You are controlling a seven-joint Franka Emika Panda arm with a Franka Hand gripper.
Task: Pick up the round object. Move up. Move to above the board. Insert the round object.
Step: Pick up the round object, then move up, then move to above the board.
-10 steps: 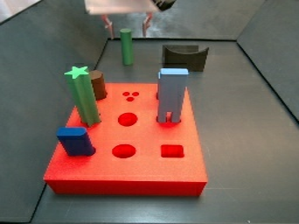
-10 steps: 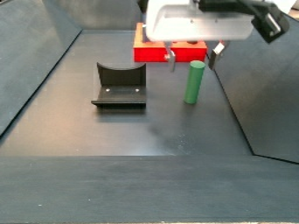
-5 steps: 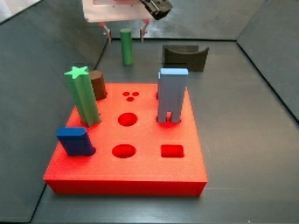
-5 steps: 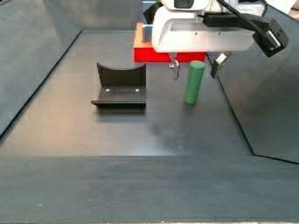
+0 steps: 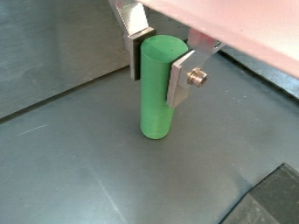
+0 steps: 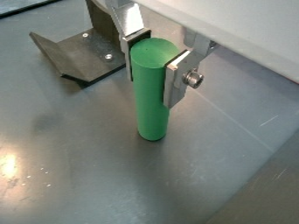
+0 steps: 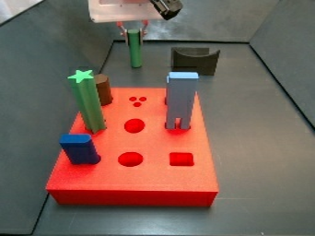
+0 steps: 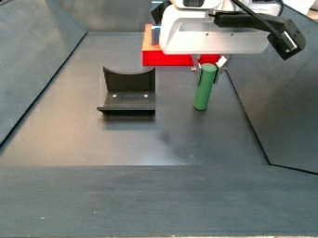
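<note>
The round object, a slim plain green peg (image 7: 133, 53), stands upright on the dark floor behind the board (image 7: 154, 177), a flat red block with holes. My gripper (image 7: 133, 33) is lowered over the peg's top. In both wrist views the peg (image 5: 156, 101) (image 6: 149, 105) sits between the fingers, and both pads press on its upper sides, so the gripper (image 5: 160, 68) (image 6: 152, 68) is shut on it. The peg's foot still rests on the floor. In a side view the peg (image 8: 204, 91) shows below the gripper (image 8: 206, 65), in front of the board (image 8: 154, 57).
On the board stand a green star-topped post (image 7: 87, 98), a short dark brown cylinder (image 7: 105, 90), a tall blue block (image 7: 181, 100) and a small blue block (image 7: 79, 147). The fixture (image 7: 194, 60) (image 8: 126, 90) (image 6: 73, 52) stands on the floor near the peg.
The gripper has come down from above the peg until its fingers bracket the peg's top and close on it. The peg has not moved.
</note>
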